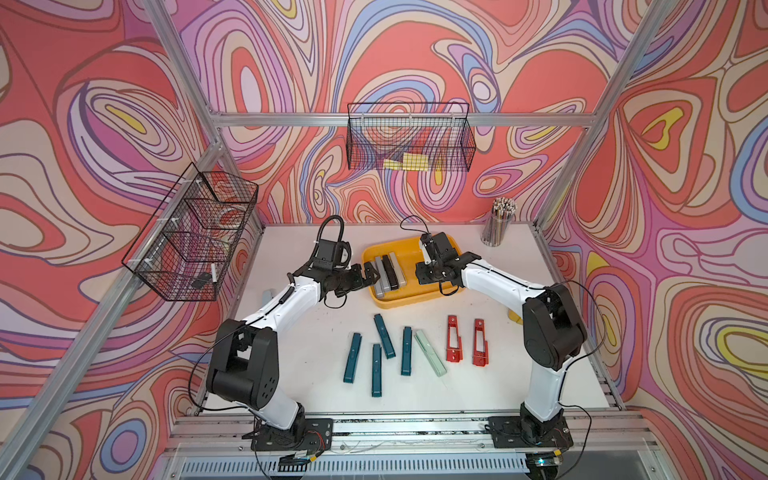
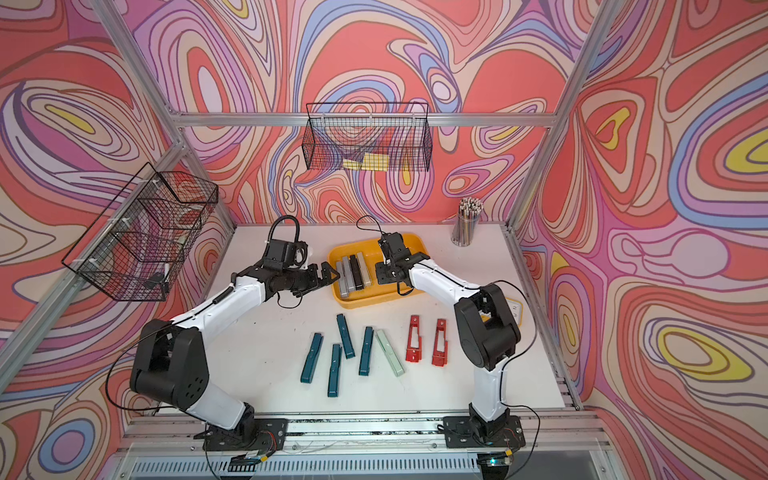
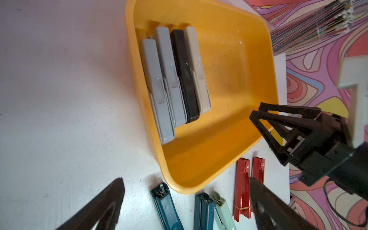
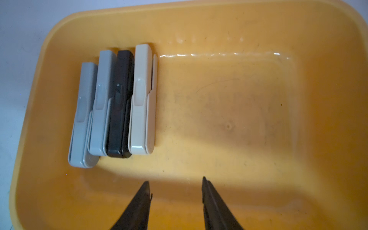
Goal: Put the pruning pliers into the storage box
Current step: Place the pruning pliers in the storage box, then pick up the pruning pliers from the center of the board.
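Right wrist view shows the right gripper with jaws partly apart and nothing between them, hanging over the bare floor of the box just beside the beige pliers. These lie in a tight row with the black pliers and two grey pliers, packed toward one end, likely to leave room for the rest. The left gripper, wide open and empty, hovers by the box rim on the grey side, perhaps ready to square the row. On the table, apart from the box, wait four teal pliers, the mint pliers and two red pliers.
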You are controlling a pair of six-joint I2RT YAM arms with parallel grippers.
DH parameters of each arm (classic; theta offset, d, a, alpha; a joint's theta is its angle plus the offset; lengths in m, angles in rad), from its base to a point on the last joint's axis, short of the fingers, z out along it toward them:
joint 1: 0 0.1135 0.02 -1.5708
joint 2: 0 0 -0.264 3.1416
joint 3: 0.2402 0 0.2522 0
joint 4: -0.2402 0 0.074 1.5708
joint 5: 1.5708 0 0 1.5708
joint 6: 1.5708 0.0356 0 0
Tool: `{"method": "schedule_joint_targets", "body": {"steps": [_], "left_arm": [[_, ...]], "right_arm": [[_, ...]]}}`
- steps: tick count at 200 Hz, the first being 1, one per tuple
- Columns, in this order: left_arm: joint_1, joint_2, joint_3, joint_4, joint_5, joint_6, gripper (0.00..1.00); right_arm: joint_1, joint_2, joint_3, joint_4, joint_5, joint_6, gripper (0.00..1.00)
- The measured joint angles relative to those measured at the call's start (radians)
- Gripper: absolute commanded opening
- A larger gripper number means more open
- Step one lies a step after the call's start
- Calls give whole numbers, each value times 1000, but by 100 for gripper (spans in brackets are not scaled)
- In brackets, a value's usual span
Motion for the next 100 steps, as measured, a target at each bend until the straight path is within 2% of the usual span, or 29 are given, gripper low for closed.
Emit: {"method": "schedule_joint_targets", "body": {"steps": [26, 44, 100], "left_arm": [[-29, -64, -43, -36, 30, 0, 99], [-49, -119, -89, -62, 48, 0, 99], [-110, -308, -256, -94, 100, -79, 99]], "right_arm": [[22, -74, -84, -16, -11, 14, 57], [44, -145, -151, -25, -18, 32, 58], [139, -291, -304, -52, -1, 139, 54]]}}
